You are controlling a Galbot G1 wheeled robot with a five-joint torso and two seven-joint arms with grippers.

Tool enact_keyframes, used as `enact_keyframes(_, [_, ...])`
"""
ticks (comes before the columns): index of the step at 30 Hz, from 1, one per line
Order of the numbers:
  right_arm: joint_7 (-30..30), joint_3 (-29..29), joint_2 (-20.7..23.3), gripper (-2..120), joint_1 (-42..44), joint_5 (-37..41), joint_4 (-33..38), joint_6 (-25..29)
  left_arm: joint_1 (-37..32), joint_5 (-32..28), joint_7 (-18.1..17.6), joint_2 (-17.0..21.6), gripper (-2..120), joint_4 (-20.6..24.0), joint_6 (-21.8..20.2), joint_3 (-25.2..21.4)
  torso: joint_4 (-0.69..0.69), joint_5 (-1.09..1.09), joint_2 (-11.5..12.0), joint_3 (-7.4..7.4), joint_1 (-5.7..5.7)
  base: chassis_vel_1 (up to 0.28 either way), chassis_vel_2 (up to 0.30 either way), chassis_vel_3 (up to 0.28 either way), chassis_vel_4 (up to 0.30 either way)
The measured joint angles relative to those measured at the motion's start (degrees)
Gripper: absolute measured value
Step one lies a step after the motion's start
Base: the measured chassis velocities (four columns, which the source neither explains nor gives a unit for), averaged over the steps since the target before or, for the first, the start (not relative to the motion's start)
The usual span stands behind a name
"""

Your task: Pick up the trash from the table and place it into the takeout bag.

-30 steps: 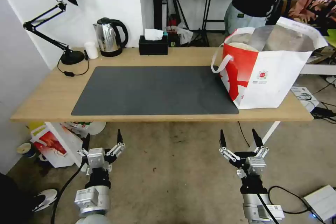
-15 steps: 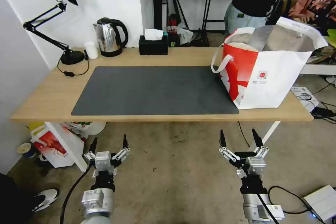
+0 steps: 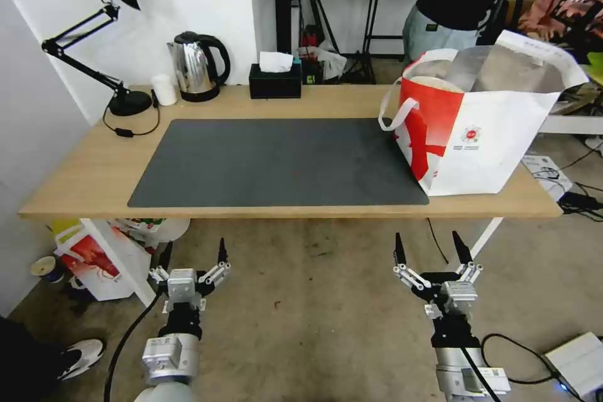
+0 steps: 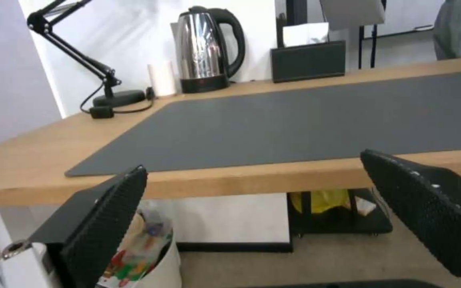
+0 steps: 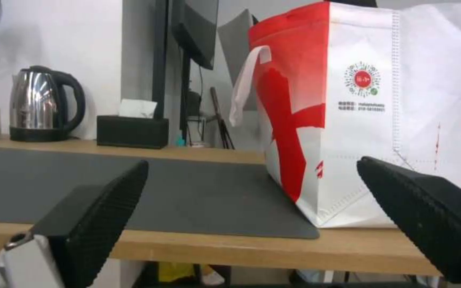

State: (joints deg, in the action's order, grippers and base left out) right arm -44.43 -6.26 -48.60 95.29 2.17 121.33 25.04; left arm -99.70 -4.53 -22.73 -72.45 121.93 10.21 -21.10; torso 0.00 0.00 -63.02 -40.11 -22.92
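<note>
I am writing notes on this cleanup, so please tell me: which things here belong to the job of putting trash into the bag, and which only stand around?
Part of the job:
- takeout bag, on the table's right end
- table
- left gripper and right gripper, open, low before the table

Just standing there:
- kettle
- desk lamp
- tissue box
- small white cup
- dark mat

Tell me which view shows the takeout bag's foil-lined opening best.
Head view: it looks down into the takeout bag, showing silver lining and a tan rim inside. The right wrist view shows just its printed side; the left wrist view frames the table.
</note>
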Motion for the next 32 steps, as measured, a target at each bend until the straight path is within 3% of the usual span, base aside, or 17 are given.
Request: enact_keyframes(32, [0.0,0.0,0.0,100,0.0,0.0,0.0,0.0,0.0,-0.1,0.0,0.0,100,0.0,0.1,0.0,0.0,0.0,0.0,0.0,0.0,0.0,0.0,0.0,0.0])
